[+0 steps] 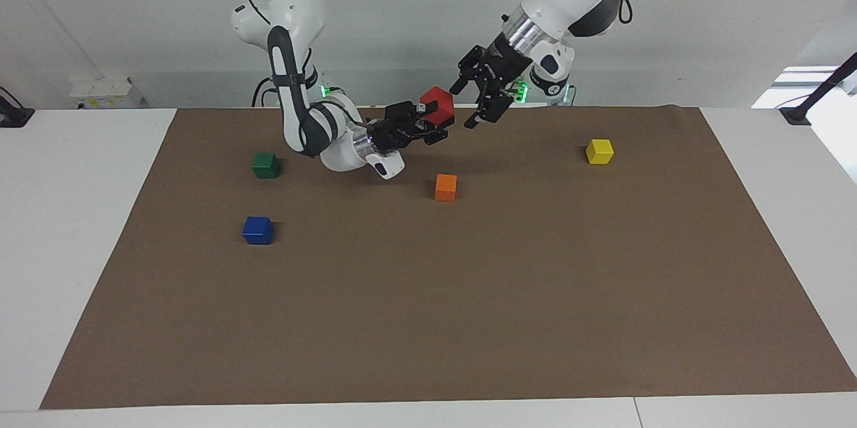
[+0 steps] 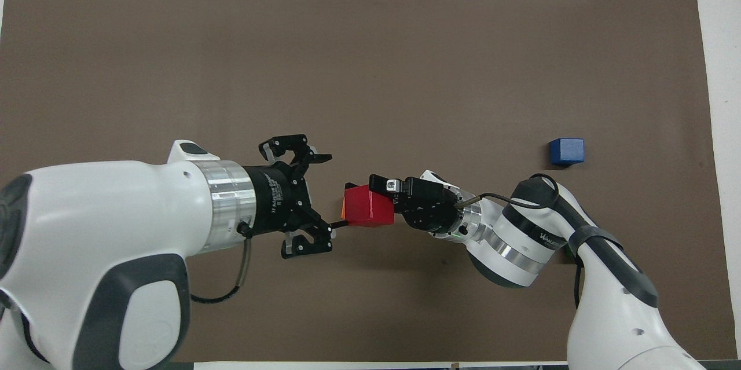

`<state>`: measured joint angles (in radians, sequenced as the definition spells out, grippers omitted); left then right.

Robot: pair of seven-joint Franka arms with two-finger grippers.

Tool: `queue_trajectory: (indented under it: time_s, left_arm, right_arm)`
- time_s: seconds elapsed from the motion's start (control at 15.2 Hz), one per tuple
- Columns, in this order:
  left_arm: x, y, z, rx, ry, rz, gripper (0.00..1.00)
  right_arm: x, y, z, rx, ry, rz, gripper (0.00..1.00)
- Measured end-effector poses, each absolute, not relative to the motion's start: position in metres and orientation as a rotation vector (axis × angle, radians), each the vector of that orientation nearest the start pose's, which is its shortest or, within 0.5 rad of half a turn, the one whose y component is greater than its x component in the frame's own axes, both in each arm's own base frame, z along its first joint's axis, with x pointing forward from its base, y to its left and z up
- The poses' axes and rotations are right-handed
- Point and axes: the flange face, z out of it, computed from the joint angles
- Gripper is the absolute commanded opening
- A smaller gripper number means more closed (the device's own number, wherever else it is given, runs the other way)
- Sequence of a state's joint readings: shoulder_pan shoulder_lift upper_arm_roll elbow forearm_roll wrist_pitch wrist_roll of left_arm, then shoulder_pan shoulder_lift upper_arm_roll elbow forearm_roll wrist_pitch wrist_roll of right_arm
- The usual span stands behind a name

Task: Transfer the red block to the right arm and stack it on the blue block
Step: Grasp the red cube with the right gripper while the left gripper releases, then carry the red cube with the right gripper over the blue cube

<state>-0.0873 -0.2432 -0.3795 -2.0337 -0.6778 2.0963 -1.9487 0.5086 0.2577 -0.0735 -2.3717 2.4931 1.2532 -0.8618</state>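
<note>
The red block (image 1: 437,106) (image 2: 369,206) is held up in the air over the brown mat, above the orange cube. My right gripper (image 1: 434,121) (image 2: 382,202) is shut on it, gripping it from the right arm's side. My left gripper (image 1: 470,102) (image 2: 324,202) is open, just beside the red block on the left arm's side, with its jaws spread wide and clear of the block. The blue block (image 1: 258,230) (image 2: 567,151) sits on the mat toward the right arm's end, with nothing on it.
A brown mat (image 1: 428,314) covers the table. An orange cube (image 1: 446,187) lies under the grippers. A dark green cube (image 1: 266,165) lies nearer to the robots than the blue block. A yellow cube (image 1: 600,151) lies toward the left arm's end.
</note>
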Motion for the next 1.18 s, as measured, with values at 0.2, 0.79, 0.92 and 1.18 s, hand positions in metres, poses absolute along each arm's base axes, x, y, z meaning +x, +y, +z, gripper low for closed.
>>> queue_trajectory:
  time_s: [0.2, 0.79, 0.92, 1.18]
  left_arm:
    - [0.467, -0.215, 0.575, 1.799, 1.935, -0.51, 1.0]
    - [0.495, -0.064, 0.56, 2.421, 1.532, -0.084, 1.0]
    - [0.497, -0.04, 0.56, 2.529, 1.448, -0.012, 1.0]
    - [0.497, -0.029, 0.564, 2.804, 1.143, 0.093, 1.0]
  right_arm:
    - [0.459, 0.299, 0.337, -0.945, 0.256, 0.004, 0.0]
    - [0.502, 0.234, 0.427, -1.492, 0.221, 0.005, 0.0]
    - [0.51, 0.212, 0.434, -1.664, 0.196, 0.02, 0.0]
    - [0.526, 0.156, 0.439, -2.023, 0.137, 0.073, 0.0]
